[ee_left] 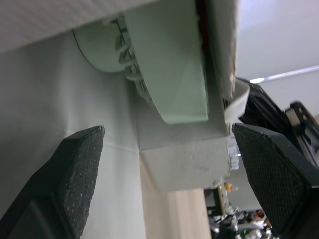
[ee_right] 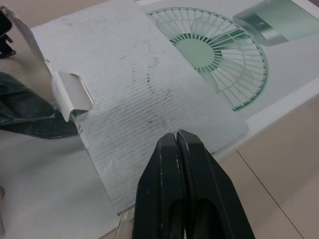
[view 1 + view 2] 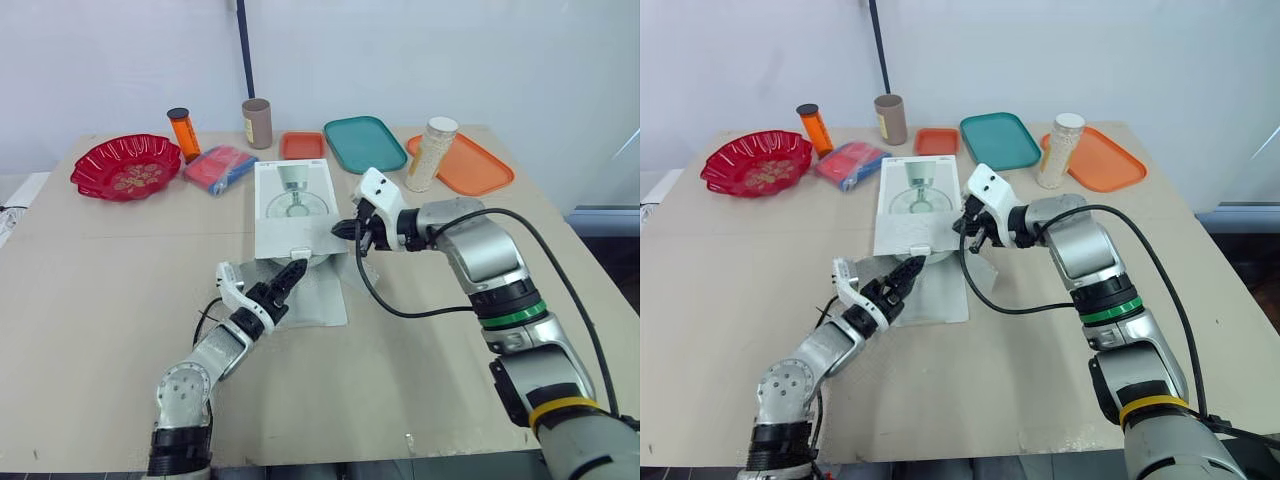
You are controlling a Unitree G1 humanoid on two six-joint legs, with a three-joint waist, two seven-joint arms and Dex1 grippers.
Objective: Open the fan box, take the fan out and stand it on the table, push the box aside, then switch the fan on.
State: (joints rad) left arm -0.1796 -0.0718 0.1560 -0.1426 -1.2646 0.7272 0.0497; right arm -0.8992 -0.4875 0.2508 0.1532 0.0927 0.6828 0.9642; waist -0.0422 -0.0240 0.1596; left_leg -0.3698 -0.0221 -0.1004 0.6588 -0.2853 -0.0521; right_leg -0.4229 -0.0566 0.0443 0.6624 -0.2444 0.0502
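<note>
Lying flat at the middle of the table (image 3: 100,300) in the head views: fan box (image 3: 293,205), white, printed fan picture uppermost, near end open, a grey spread flap (image 3: 312,295) resting on the tabletop toward the robot. Left gripper (image 3: 294,270) at the open mouth, pointing in; right gripper (image 3: 352,228) at the box's near right corner. Behind the box and apart from it: red dish (image 3: 127,166), orange bottle (image 3: 183,132), brown tube (image 3: 257,122), small orange tray (image 3: 302,146), teal tray (image 3: 364,143), jar of pale grains (image 3: 433,152) at the edge of the large orange tray (image 3: 475,168) — none in use. Left wrist view: fingers (image 1: 75,174) of the left claw spread wide, holding nothing, the box mouth between them; fan (image 1: 169,69), pale green, lodged inside the box, part of its grille showing. Right wrist view: right claw's fingers (image 2: 164,169) pressed tight together, tips at the edge of a corrugated flap (image 2: 139,84) with its tuck tab (image 2: 70,94) beyond; whether card is nipped between them cannot be told. Status, as judged: box opened or very nearly so — fan not yet drawn out. Outstanding: withdraw the fan, stand it upright on the table, push the box aside, switch the fan on.
</note>
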